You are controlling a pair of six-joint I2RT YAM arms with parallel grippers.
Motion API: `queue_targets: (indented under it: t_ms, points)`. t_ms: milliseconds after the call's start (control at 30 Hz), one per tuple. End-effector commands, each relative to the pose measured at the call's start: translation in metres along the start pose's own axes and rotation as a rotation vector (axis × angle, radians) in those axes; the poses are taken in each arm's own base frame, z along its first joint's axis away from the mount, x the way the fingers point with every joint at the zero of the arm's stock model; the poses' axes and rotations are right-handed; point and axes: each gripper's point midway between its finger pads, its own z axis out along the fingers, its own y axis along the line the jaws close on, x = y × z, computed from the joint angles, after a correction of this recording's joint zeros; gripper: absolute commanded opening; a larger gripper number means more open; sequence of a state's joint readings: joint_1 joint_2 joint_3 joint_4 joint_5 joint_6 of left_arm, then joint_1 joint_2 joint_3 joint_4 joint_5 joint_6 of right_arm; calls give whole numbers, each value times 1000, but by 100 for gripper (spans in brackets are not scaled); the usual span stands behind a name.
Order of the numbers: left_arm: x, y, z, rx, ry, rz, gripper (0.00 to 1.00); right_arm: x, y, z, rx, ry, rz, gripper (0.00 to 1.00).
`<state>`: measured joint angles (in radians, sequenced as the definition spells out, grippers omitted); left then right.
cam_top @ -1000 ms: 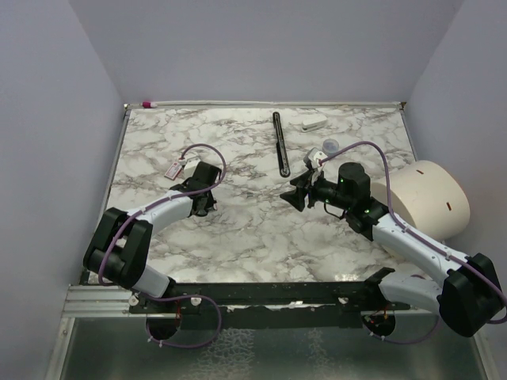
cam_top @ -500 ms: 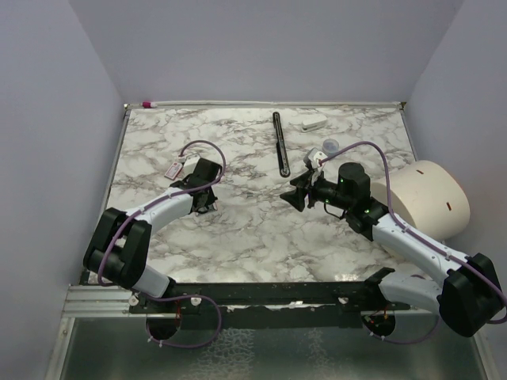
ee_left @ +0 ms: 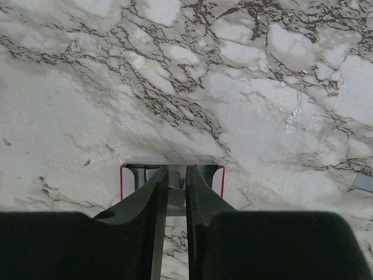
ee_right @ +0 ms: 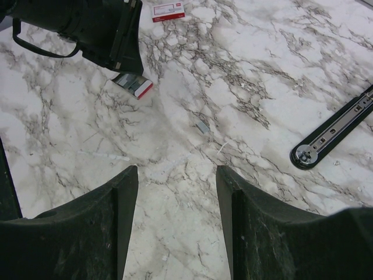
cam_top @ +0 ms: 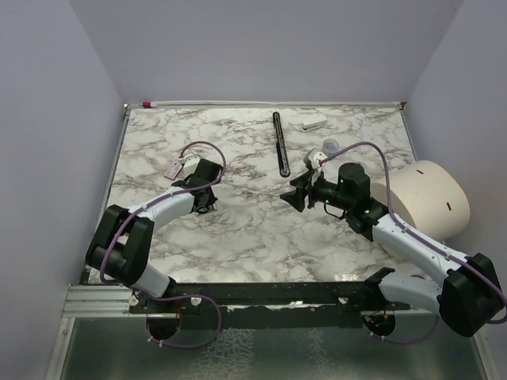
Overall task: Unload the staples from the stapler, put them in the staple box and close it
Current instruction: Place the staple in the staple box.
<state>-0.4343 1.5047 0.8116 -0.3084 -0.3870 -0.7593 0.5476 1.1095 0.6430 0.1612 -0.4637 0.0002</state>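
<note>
The stapler (cam_top: pixel 279 144) is a thin black bar lying on the marble at the back centre; its rounded end shows in the right wrist view (ee_right: pixel 332 133). A short grey strip of staples (ee_right: pixel 202 126) lies loose on the marble between the grippers and also shows at the edge of the left wrist view (ee_left: pixel 362 182). My left gripper (cam_top: pixel 208 207) (ee_left: pixel 173 173) is down at the table, its jaws nearly together on a small white box with red edges (ee_left: pixel 172 170) (ee_right: pixel 134 86). My right gripper (cam_top: pixel 294 195) (ee_right: pixel 176 175) is open and empty, well above the marble, near the stapler's near end.
A second red-and-white box (cam_top: pixel 173 168) (ee_right: pixel 169 10) lies left of the left gripper. A white flat piece (cam_top: pixel 314 123) and a small round cap (cam_top: pixel 330 146) sit at the back right. A large cream cylinder (cam_top: pixel 428 198) lies at the right edge. A pink-tipped pen (cam_top: pixel 148 104) is at the back wall.
My left gripper has stayed in place at the small box. The right arm and the stapler have not moved.
</note>
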Motion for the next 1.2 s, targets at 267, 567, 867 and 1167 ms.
queue_targets:
  t_ms: [267,567,867,1167]
  points:
    - [-12,-2,4,-37,-40,-25,17,-6,3,-2,-19,-36,-8,56]
    - [-13,-1,4,-43,-42,-31,17,-6,4,-2,-23,-36,-6,56]
    - [-10,1,6,-55,-37,-25,17,-6,5,-3,-23,-37,-7,56]
    - [-8,3,9,-66,-33,-21,18,-5,4,-2,-23,-37,-6,56]
